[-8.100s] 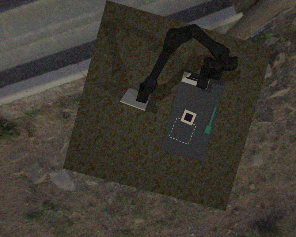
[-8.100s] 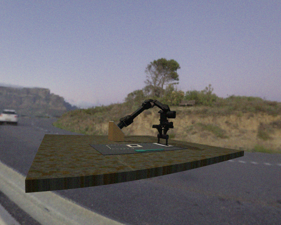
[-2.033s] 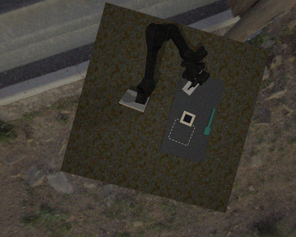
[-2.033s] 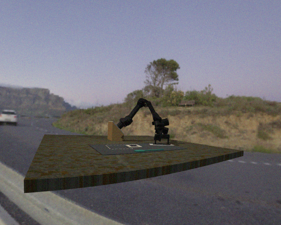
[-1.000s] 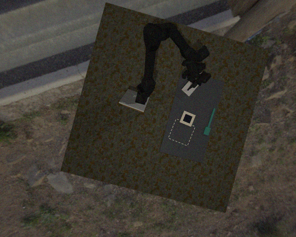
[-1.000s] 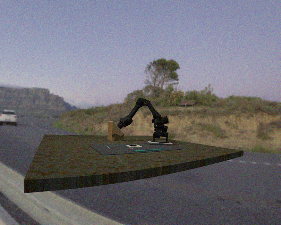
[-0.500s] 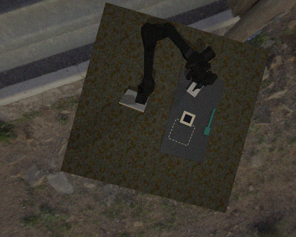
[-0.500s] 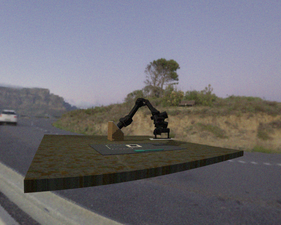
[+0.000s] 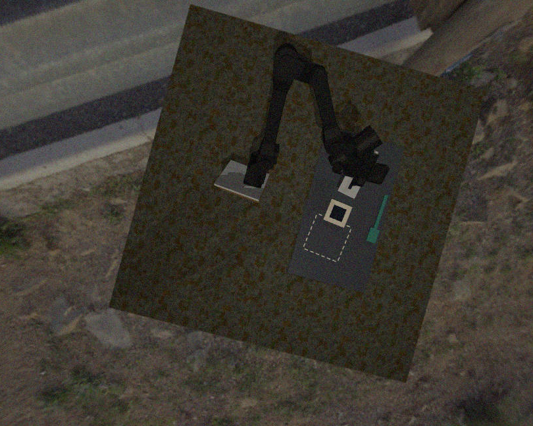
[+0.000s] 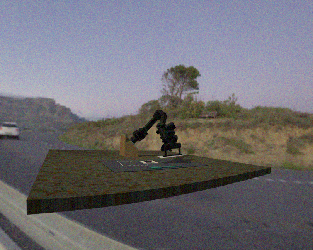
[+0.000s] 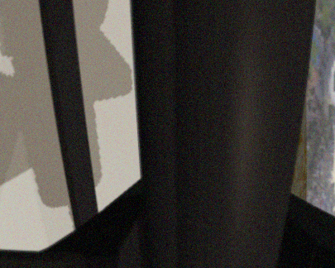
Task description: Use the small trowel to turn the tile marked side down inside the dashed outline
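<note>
Gripping what looks like the small trowel with a pale flat blade point(image 9: 348, 187), the black arm's fingers point(image 9: 361, 175) are clenched on its handle just behind the cream square tile with a dark centre point(image 9: 337, 213), probably to slide the blade under it. The tile overlaps the middle of one edge of the white dashed outline point(image 9: 326, 238) on the dark grey mat point(image 9: 331, 273), marked side up.

From the exterior, the blade point(image 10: 172, 155) rides low and flat over the mottled brown table point(image 10: 78, 172). A green long-handled tool point(image 10: 164, 167) lies apart.

At the wrist, dark gripper parts hide the contact.
</note>
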Controlling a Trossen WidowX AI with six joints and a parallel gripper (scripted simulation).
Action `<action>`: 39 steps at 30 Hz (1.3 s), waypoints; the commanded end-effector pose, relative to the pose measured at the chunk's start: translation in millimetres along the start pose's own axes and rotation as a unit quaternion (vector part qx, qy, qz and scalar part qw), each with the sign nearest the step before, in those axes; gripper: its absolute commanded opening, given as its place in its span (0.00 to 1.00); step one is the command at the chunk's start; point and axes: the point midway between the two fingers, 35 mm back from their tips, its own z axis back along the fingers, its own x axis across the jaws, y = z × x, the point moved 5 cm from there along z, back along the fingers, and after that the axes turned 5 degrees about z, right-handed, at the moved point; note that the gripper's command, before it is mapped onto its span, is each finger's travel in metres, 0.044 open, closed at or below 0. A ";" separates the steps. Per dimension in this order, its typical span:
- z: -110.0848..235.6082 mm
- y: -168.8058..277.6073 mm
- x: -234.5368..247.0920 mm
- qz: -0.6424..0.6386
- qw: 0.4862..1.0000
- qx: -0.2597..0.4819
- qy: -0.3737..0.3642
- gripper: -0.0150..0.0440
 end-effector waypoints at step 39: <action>-25.7 23.2 25.8 0.015 1.000 -0.020 0.008 0.25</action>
